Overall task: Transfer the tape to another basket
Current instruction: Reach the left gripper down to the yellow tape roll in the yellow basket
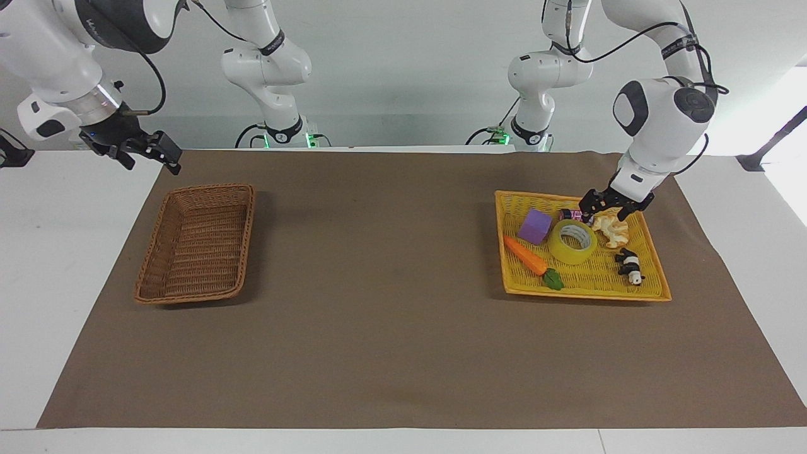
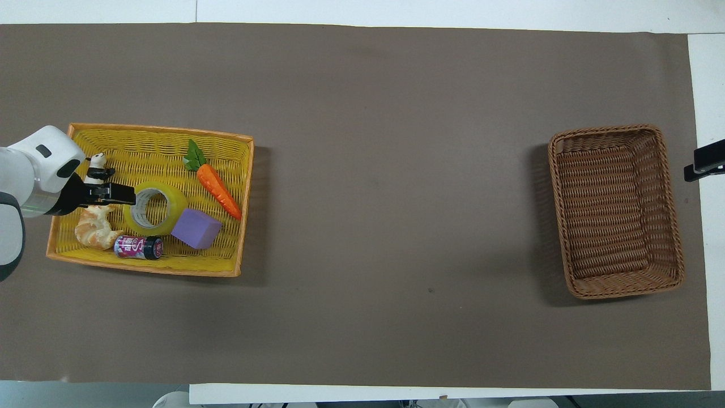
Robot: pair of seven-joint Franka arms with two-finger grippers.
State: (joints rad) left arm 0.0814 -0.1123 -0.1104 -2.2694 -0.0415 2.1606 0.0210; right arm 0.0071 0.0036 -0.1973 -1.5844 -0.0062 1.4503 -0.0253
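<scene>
The tape (image 1: 563,251) lies flat in the bright yellow basket (image 1: 586,291), among other items; it also shows in the overhead view (image 2: 154,229). My left gripper (image 1: 605,209) is open and empty, low over the yellow basket, just above the small can and the croissant beside the tape. In the overhead view its fingertips (image 2: 122,194) reach the tape's rim. The brown wicker basket (image 1: 195,243) stands empty at the right arm's end, also in the overhead view (image 2: 617,209). My right gripper (image 1: 157,154) waits open in the air beside it.
The yellow basket (image 2: 141,267) also holds a purple cube (image 1: 536,226), a carrot (image 1: 526,255), a croissant (image 1: 615,233), a small can (image 1: 570,215) and a panda figure (image 1: 629,265). A brown mat (image 1: 378,328) covers the table between the baskets.
</scene>
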